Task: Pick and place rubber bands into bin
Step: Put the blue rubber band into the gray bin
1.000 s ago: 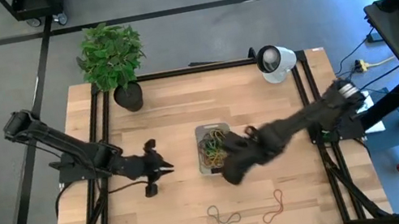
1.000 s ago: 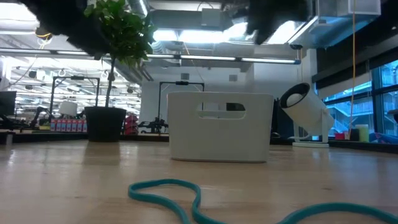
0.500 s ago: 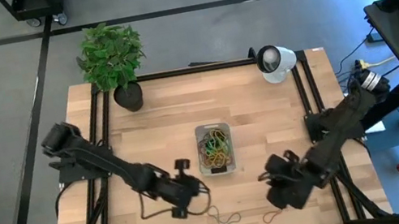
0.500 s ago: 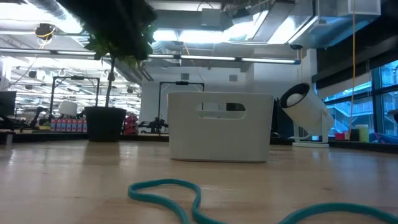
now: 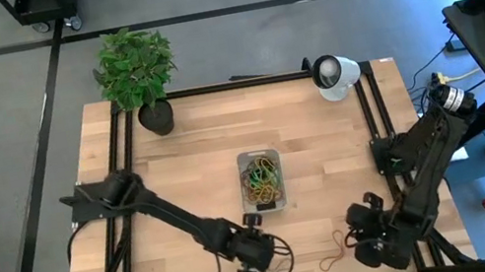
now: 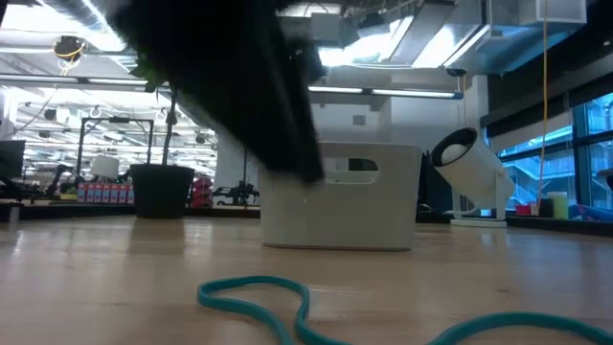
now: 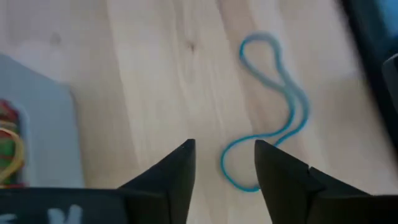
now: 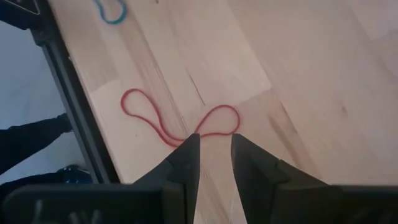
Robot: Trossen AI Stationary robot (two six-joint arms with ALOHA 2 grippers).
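- No readable txt, labels, brands, nos. or signs in any view.
- Marks on room bkgd items too small to read.

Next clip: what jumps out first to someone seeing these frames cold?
Both arms reach to the table's near edge, each over a loose band: the left gripper, fingers apart, above the blue rubber band, the right gripper above the red rubber band. The bin mid-table already holds a colourful tangle.

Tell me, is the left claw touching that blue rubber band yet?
Not yet. In the left wrist view the open left claw frames an end of the blue rubber band, but it is still well above the table.
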